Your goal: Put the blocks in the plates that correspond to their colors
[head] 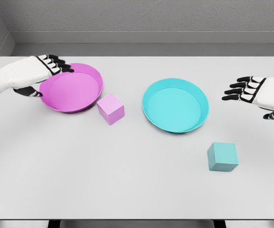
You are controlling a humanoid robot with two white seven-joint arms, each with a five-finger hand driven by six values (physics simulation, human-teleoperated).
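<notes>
So both blocks are on the tabletop [137, 190], neither plated. The pink block [111, 109] sits just beside the pink plate [87, 70], toward the middle of the table. The teal block [222, 156] is nearer the front right corner, apart from the teal plate [201, 97]. The left hand [37, 73] hovers over its plate's left rim, the right hand [253, 90] by the right edge; both have fingers spread, holding nothing. Looks like 1 hand per color, I'd guess.

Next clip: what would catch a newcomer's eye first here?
Two bright plates: a pink plate at left and a teal plate in the middle. Each color's block sits outside them: the pink block touching the pink plate's rim, the teal block nearer the front right.
</notes>
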